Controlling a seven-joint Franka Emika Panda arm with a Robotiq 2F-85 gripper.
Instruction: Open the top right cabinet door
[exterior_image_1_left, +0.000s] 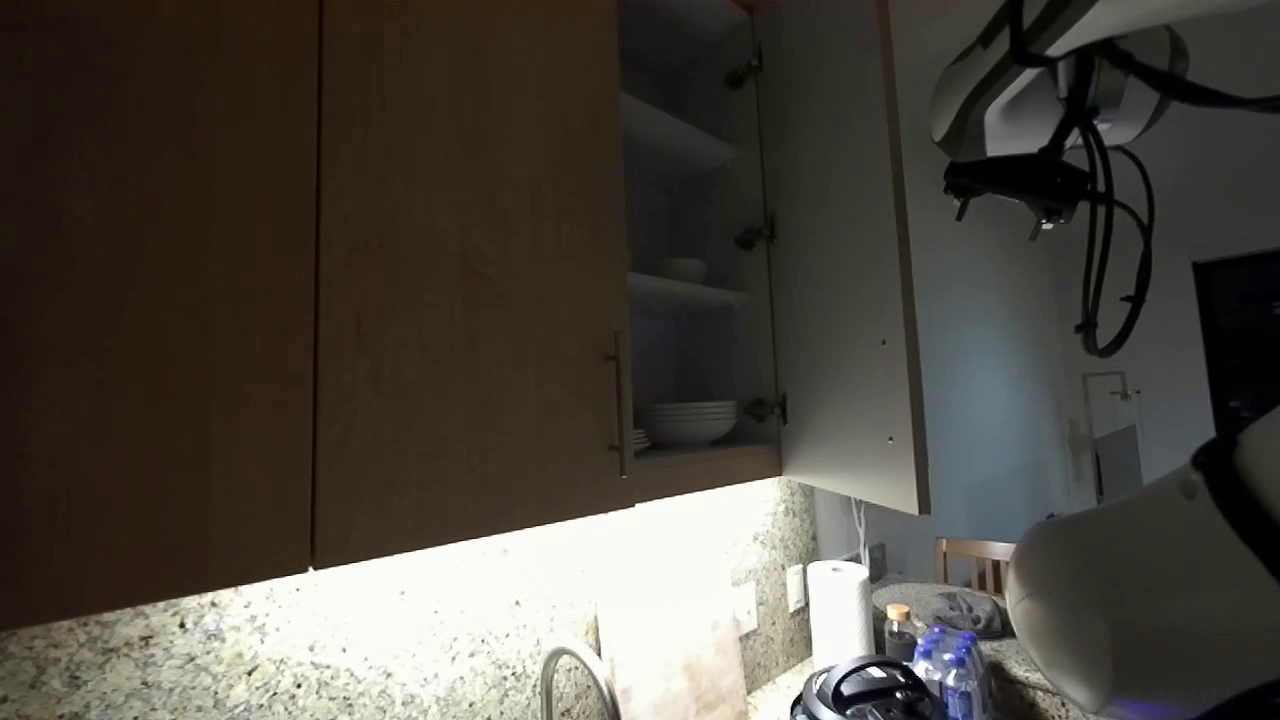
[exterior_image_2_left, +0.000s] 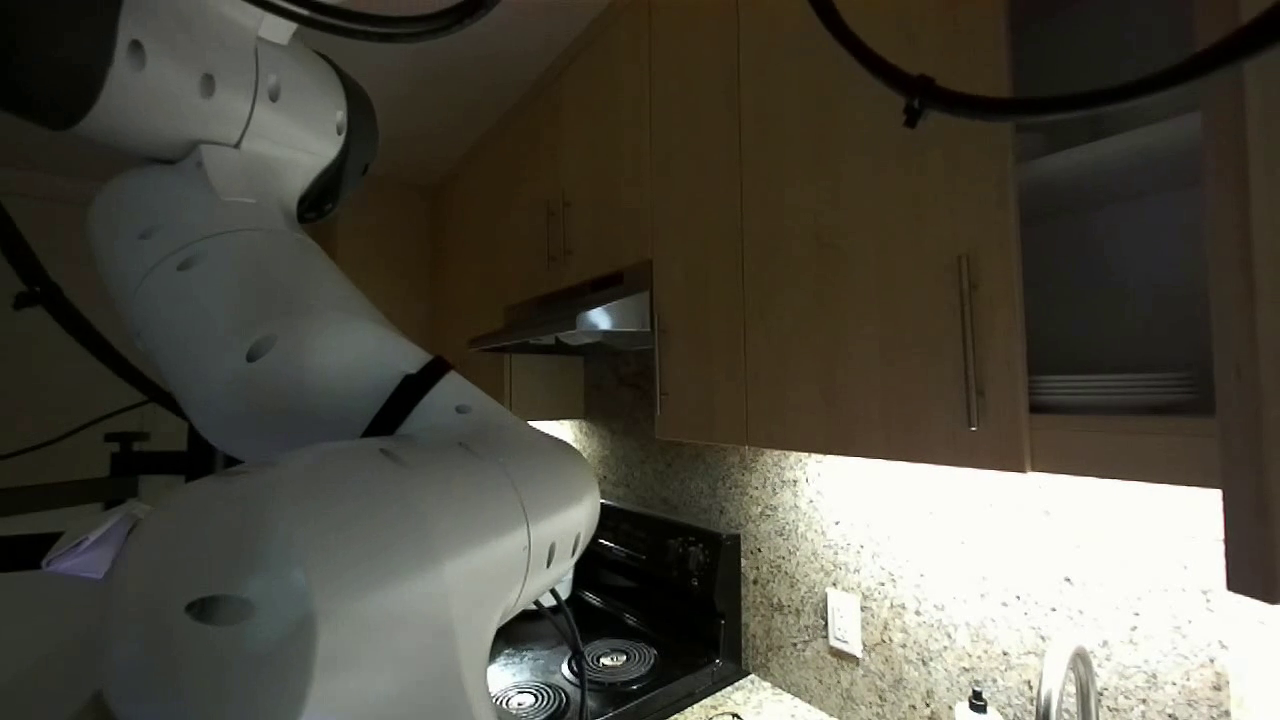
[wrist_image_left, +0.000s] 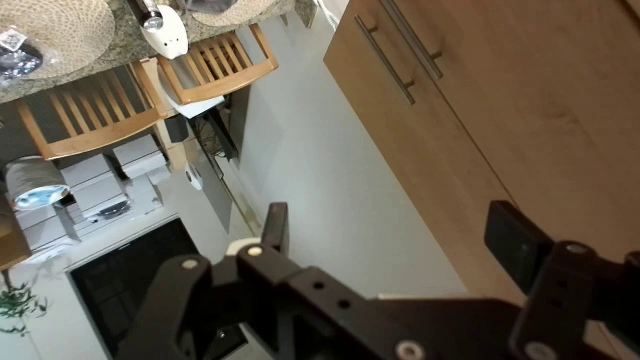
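Gripper (wrist_image_left: 395, 235) gapes wide, nothing held, top right cabinet door (exterior_image_1_left: 840, 250) stands swung out at right edge of the cabinet (exterior_image_1_left: 700, 472), so opening looks done and next move probably calls for backing clear.

Outward from the centre in an exterior view, a shelf (exterior_image_1_left: 690, 290) at one o'clock carries a pale bowl (exterior_image_1_left: 682, 268); at five, the cabinet floor (exterior_image_1_left: 705, 460) carries stacked white bowls (exterior_image_1_left: 690, 428), and lower, the countertop (exterior_image_1_left: 775, 688) carries a paper towel roll (exterior_image_1_left: 840, 612).
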